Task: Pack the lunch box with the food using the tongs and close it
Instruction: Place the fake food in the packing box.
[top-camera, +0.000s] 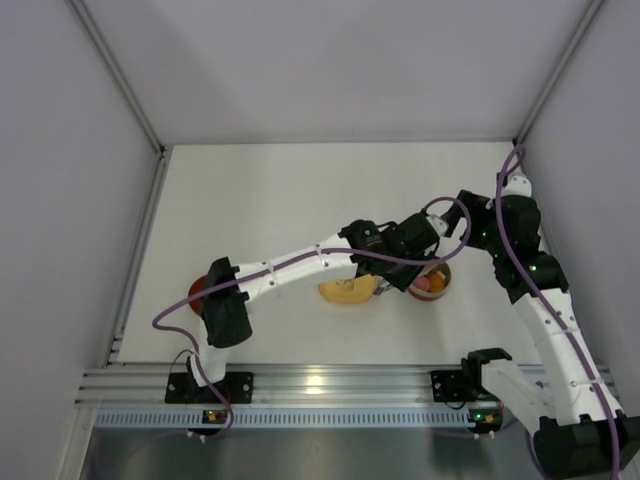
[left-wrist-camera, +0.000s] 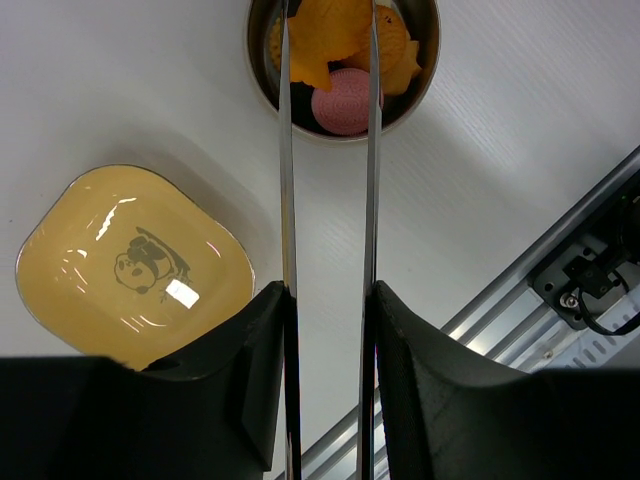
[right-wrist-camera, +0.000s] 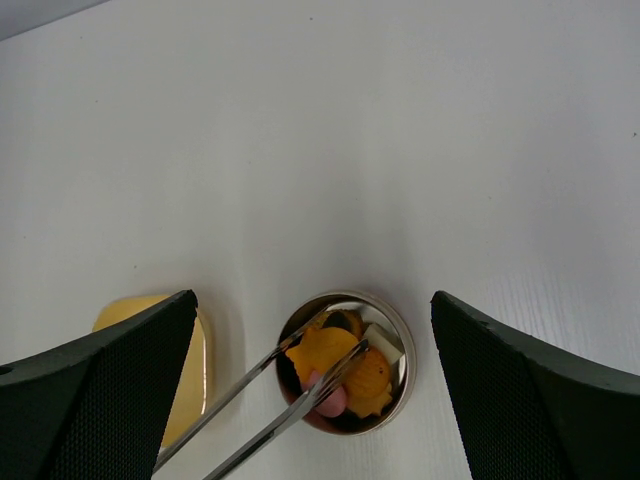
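The lunch box (right-wrist-camera: 400, 330), a small round steel bowl, stands on the white table, right of the yellow dish (top-camera: 345, 292). Food lies inside it: two orange fish-shaped pieces (right-wrist-camera: 372, 382), a pink piece (left-wrist-camera: 345, 102) and a white one (right-wrist-camera: 385, 343). My left gripper (left-wrist-camera: 328, 290) is shut on the tongs (left-wrist-camera: 287, 200), one thin silver arm against each finger. The tong tips sit on either side of the upper orange piece (right-wrist-camera: 318, 348) in the box. My right gripper (right-wrist-camera: 312, 296) hovers above the box, open and holding nothing. The red lid (top-camera: 196, 289) shows partly behind the left arm's base.
The yellow rounded-square dish (left-wrist-camera: 130, 262) has a panda mark and holds nothing. An aluminium rail (top-camera: 330, 385) runs along the near table edge. White walls close in the table on three sides.
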